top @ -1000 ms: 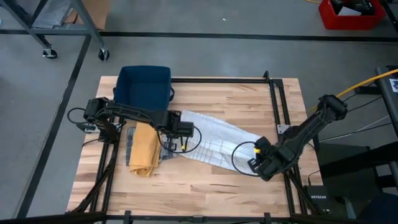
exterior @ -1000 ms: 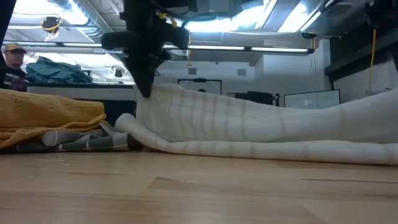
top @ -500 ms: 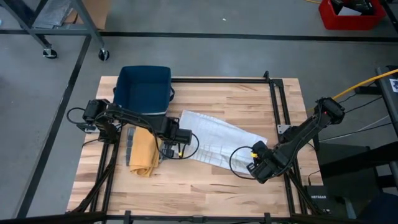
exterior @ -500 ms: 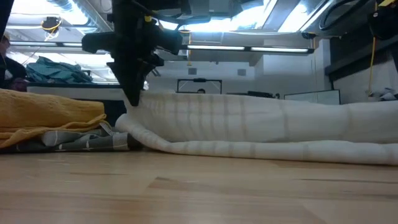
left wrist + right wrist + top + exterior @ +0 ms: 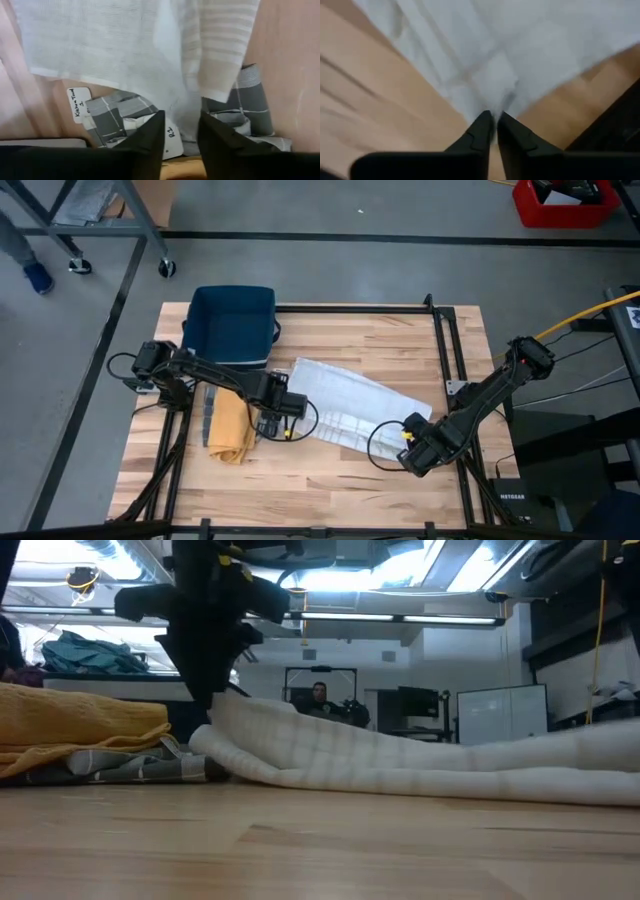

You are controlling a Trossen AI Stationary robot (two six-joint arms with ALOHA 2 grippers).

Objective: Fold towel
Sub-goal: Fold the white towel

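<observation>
Midway through a fold, by the look of things: white towel (image 5: pixel 350 405) laid flat near the middle of the desk (image 5: pixel 330 480), doubled into a long band running from ten o'clock down to four o'clock, front edge rolled over in the low view. At nine o'clock of the towel, a folded yellow cloth (image 5: pixel 232 426) on top of a grey checked cloth (image 5: pixel 115 117), with a dark blue bin (image 5: pixel 232 320) at the desk's eleven o'clock corner. Left gripper (image 5: pixel 181 132) at the towel's near-left corner, fingers (image 5: pixel 150 137) parted a narrow way with a clear gap, the towel's corner still between them, tips at the hem where it overlaps the checked cloth; apparently a release. Right gripper (image 5: pixel 494 122) at the towel's four o'clock end, fingers (image 5: pixel 480 131) almost together, a thin edge of white cloth seemingly pinched at the tips, though hard to call a firm hold. Next, probably: let go at the right end too, lift both arms clear without dragging the layers, then take the short end for a crosswise fold.
</observation>
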